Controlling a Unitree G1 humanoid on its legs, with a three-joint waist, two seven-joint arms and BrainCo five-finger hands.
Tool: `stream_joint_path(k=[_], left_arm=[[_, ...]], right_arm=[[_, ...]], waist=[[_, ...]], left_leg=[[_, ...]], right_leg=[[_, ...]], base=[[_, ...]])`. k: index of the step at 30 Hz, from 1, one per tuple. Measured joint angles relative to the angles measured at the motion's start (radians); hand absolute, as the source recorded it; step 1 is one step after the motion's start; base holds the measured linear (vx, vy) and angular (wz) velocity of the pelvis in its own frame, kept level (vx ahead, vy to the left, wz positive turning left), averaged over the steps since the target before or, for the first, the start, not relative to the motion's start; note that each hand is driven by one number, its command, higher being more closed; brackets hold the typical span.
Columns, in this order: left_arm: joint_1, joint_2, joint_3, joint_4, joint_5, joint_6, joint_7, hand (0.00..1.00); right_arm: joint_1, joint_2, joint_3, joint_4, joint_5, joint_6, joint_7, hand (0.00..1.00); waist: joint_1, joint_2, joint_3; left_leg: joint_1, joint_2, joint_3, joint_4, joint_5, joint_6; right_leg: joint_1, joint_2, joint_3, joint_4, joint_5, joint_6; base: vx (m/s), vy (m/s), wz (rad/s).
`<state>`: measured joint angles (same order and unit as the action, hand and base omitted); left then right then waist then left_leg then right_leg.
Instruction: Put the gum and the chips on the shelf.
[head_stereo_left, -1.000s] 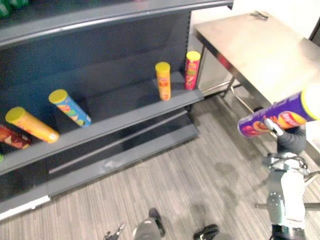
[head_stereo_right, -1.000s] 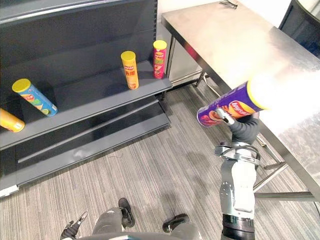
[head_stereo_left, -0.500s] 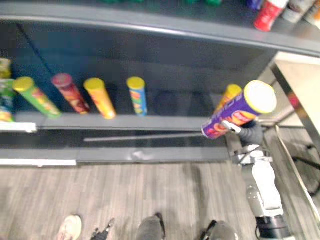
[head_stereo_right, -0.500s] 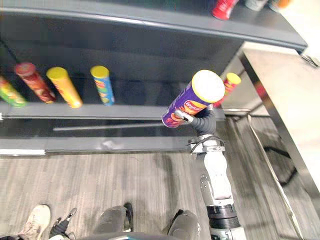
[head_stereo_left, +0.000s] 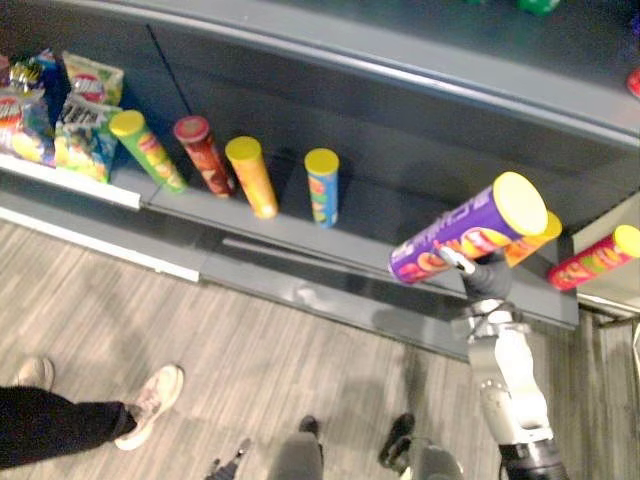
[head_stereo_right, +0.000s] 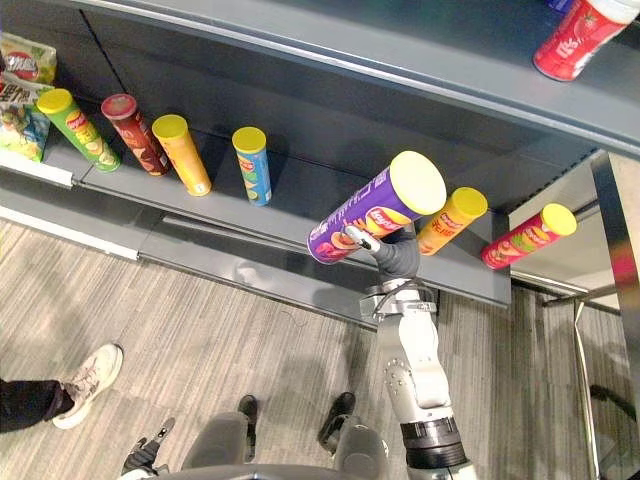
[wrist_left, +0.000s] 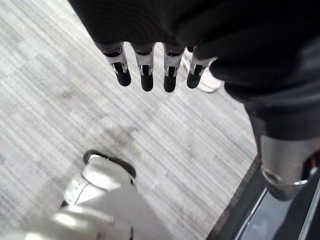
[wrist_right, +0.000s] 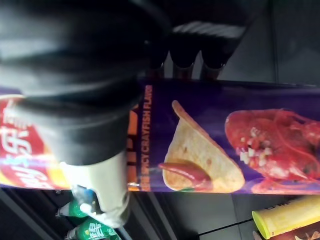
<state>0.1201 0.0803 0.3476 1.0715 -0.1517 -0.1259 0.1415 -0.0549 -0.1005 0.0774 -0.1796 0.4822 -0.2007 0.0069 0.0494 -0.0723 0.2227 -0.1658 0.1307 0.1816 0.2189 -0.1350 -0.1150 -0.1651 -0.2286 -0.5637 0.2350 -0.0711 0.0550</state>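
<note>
1. Swinging round in the last second, the head camera is now facing the shelf (head_stereo_left: 360, 228) squarely; the shelved cans are not moving.
2. The right robot hand (head_stereo_right: 392, 256) is clamping the purple chips can (head_stereo_right: 365, 220), fingers curled round its lower part. It is carrying the can tilted in the air, lid up, before the gap between the blue can (head_stereo_right: 251, 165) and the orange can (head_stereo_right: 452, 220).
3. The left robot hand (wrist_left: 146, 65) is hanging over the floor, fingers straight, holding nothing.
4. Placement is probably nearing; the can is not yet resting on the shelf.
</note>
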Motion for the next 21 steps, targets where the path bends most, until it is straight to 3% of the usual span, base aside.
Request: stream_joint_path(k=[1,4,9,14,21], left_arm=[[0.008,0.002,0.001,0.001,0.000,0.002,0.000,0.00],[0.013,0.000,-0.009,0.000,0.002,0.003,-0.001,0.00],[0.021,0.000,-0.012,-0.007,0.009,0.004,-0.014,0.00],[0.034,0.001,-0.037,-0.005,0.018,0.004,-0.027,0.00],[0.029,0.002,-0.070,-0.008,0.048,0.002,-0.017,0.00]], right_arm=[[0.014,-0.001,-0.001,0.000,0.000,0.000,0.000,1.00],[0.049,-0.002,-0.004,0.001,-0.001,-0.001,-0.001,1.00],[0.078,0.000,0.022,0.014,-0.012,0.010,0.007,1.00],[0.078,-0.001,0.015,0.081,-0.052,0.021,-0.001,1.00],[0.062,0.002,0.018,0.149,-0.190,0.029,-0.047,1.00]], waist=[[-0.002,0.003,0.000],[-0.012,0.012,-0.004],[-0.016,0.016,-0.015],[-0.019,0.032,-0.058],[-0.016,0.040,-0.070]], left_leg=[[0.021,0.014,0.064,-0.043,0.028,0.008],[0.048,0.014,0.115,-0.092,0.051,0.017],[0.085,0.006,0.193,-0.165,0.073,0.048],[0.104,-0.014,0.229,-0.187,0.079,0.053],[0.129,-0.018,0.237,-0.200,0.085,0.055]], right_leg=[[0.012,0.008,-0.008,-0.008,-0.002,-0.003],[0.029,0.016,-0.013,-0.037,-0.001,-0.002],[0.061,0.054,0.021,-0.172,0.082,0.004],[0.070,0.056,0.056,-0.236,0.130,0.014],[0.086,0.057,0.063,-0.240,0.133,0.013]], base=[[-0.04,-0.118,0.16],[-0.05,-0.031,0.05],[-0.07,0.047,-0.21],[-0.01,0.060,-0.25],[0.00,0.011,-0.03]])
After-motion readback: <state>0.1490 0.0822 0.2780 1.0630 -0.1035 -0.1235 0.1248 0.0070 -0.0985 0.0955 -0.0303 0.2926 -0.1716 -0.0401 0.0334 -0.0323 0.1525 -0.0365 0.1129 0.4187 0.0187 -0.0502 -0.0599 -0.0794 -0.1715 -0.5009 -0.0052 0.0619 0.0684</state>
